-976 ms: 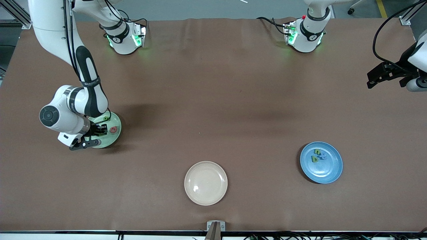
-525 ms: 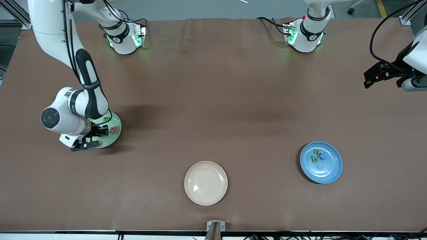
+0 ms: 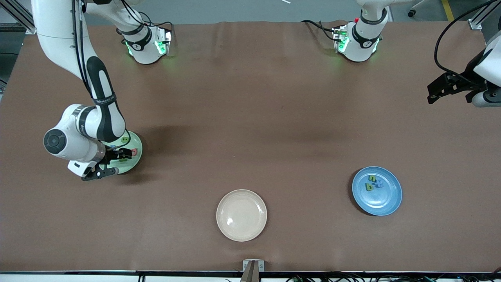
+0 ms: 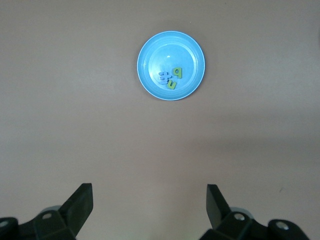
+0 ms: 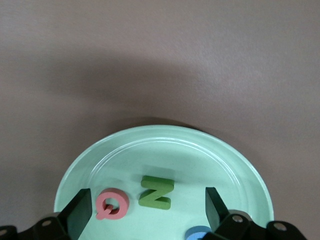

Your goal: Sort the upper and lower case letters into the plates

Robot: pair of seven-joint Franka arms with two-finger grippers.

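Progress: no loose letters show on the bare desk (image 3: 250, 117), so sorting looks nearly or fully done.
Cream plate (image 3: 241, 215): nearest the front camera, holds nothing.
Blue plate (image 3: 377, 190): toward the left arm's end, holds 2 green small letters (image 3: 370, 182) and 1 blue letter (image 3: 379, 183).
Mint plate (image 3: 132, 145): toward the right arm's end, holds red Q (image 5: 112, 204), green N (image 5: 157, 191), a blue letter (image 5: 199, 233) partly hidden, and another green letter (image 3: 125, 139).
Right end effector (image 3: 117, 156): low over the mint plate, jaws spread wide, holding nothing.
Left end effector (image 3: 444, 87): waits high over the desk edge, jaws wide apart, empty.
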